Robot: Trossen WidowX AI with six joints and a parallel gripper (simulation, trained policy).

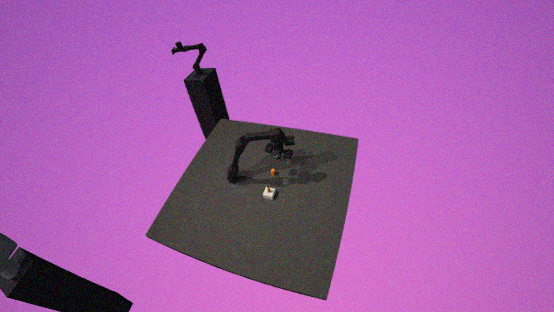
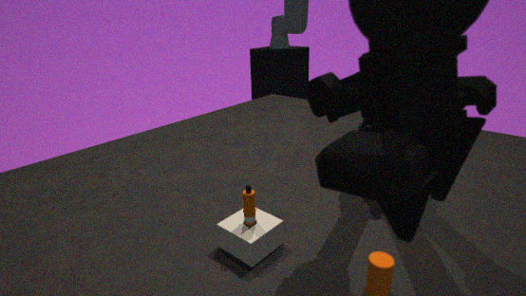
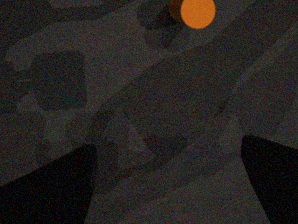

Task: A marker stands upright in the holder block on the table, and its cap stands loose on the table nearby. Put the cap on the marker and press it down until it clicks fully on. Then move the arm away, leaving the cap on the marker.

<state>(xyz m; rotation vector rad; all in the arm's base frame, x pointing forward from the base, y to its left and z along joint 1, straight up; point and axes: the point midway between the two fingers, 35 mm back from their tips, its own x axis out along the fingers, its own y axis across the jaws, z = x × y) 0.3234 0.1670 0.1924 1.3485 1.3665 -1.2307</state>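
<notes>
The orange marker (image 1: 268, 189) (image 2: 249, 201) stands upright in the white holder block (image 1: 270, 195) (image 2: 268, 222). Its dark tip shows bare at the top. The orange cap (image 1: 273, 172) (image 2: 380, 277) (image 3: 198, 10) stands upright and loose on the table, apart from the block. In the wrist view it is at the top edge, partly cut off. My gripper (image 1: 282, 157) (image 3: 169, 150) is open, with nothing between its fingers. It hangs above the table, off to the side of the cap and farther from the holder block than the cap is.
The dark table (image 1: 250, 240) (image 2: 119, 190) carries broad shadows of the arm around the cap. A dark pillar (image 1: 206, 100) (image 2: 280, 71) with another arm on it stands beyond a table corner. Another dark block (image 1: 70, 285) is at the lower left of the top view.
</notes>
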